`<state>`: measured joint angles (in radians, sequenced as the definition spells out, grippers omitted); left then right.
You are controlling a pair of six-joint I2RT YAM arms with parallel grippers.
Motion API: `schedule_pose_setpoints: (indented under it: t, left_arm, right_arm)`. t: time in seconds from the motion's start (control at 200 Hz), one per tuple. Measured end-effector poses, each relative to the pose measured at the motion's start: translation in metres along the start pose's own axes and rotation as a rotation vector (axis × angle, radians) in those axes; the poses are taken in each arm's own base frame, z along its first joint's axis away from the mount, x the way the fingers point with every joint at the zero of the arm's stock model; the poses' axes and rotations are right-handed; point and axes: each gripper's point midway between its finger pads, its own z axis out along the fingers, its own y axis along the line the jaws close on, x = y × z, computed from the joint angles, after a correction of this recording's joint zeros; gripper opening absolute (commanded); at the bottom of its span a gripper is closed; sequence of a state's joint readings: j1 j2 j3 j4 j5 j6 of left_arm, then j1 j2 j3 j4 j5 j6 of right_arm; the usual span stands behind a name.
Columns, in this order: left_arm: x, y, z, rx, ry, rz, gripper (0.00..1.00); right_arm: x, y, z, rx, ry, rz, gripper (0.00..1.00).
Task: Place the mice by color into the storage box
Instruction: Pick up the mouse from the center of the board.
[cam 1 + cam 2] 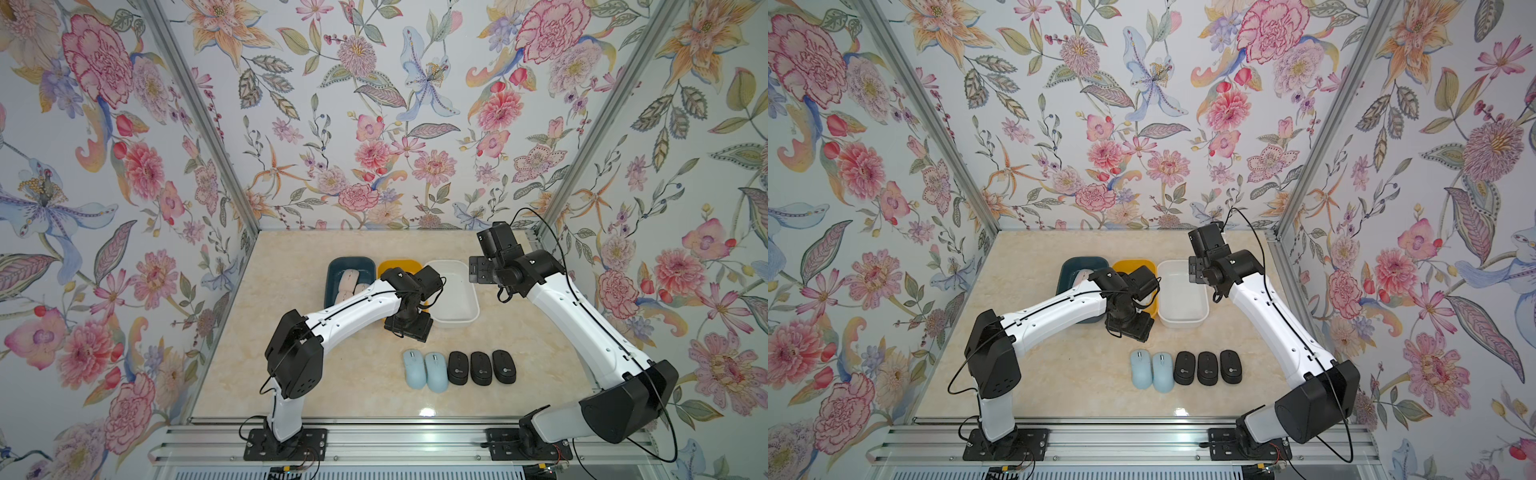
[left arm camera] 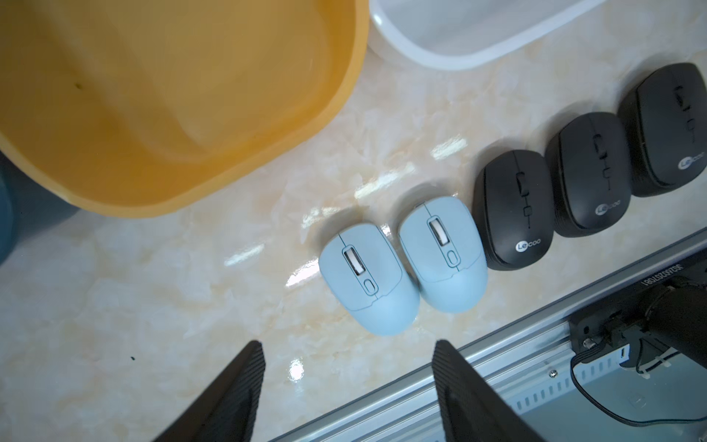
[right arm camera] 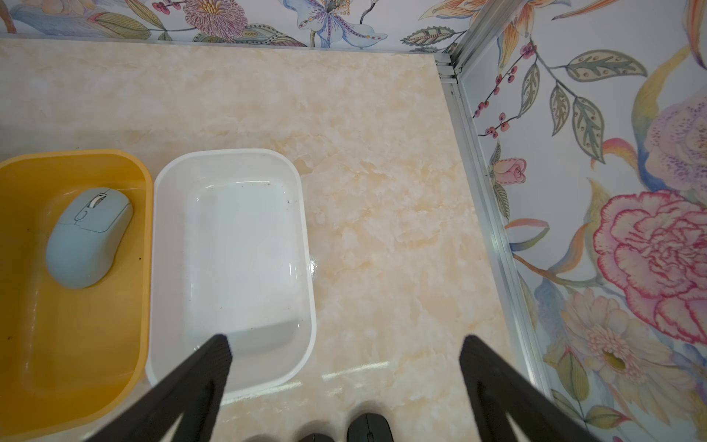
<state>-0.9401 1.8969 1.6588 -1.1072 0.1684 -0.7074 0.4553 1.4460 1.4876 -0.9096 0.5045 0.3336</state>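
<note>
Hovering by yellow bin (image 2: 344, 76), left fingers (image 2: 241, 386) spread, empty. Right fingers (image 3: 212, 369) spread wide, empty, near white bin (image 3: 229, 153).

Marble table (image 1: 361, 395), three bins (image 1: 446, 262), blue mice (image 1: 414, 369), black mice (image 1: 481, 368)

Pale blue mice (image 2: 369, 291), black mice (image 2: 512, 210), yellow bin (image 2: 153, 114), white bin (image 3: 237, 248), floral wallpaper (image 1: 374, 104)

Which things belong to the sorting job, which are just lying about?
Job: flat pale pink mice, light blue oval mice, black oval mice, dark teal plastic tub, yellow plastic tub, white plastic tub.
Bystanders: aluminium base rail, floral wallpaper.
</note>
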Motion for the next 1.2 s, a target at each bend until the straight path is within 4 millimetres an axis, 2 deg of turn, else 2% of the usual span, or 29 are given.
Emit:
schedule_pose_setpoints:
  t: [0.14, 0.275, 0.46, 0.615, 0.83, 1.2]
  left_arm:
    - [0.035, -0.013, 0.017, -0.035, 0.032, -0.030, 0.74]
    - [0.051, -0.026, 0.027, -0.037, 0.029, -0.075, 0.74]
    - [0.050, -0.039, 0.034, -0.025, 0.000, -0.127, 0.74]
    - [0.049, -0.043, 0.054, -0.043, 0.019, -0.157, 0.74]
    - [0.050, -0.040, 0.071, -0.073, 0.041, -0.183, 0.74]
    - [0.047, -0.034, 0.074, -0.078, 0.039, -0.205, 0.74]
  right_arm:
    - [0.015, -0.011, -0.008, 0.007, -0.006, 0.010, 0.97]
    - [0.019, -0.024, -0.025, -0.001, -0.044, 0.036, 0.98]
    - [0.035, -0.034, -0.034, -0.006, -0.055, 0.042, 0.98]
    - [0.049, -0.040, -0.035, -0.002, -0.042, 0.034, 0.98]
    - [0.050, -0.043, -0.040, -0.007, -0.053, 0.040, 0.99]
    - [0.054, -0.041, -0.038, -0.011, -0.043, 0.035, 0.98]
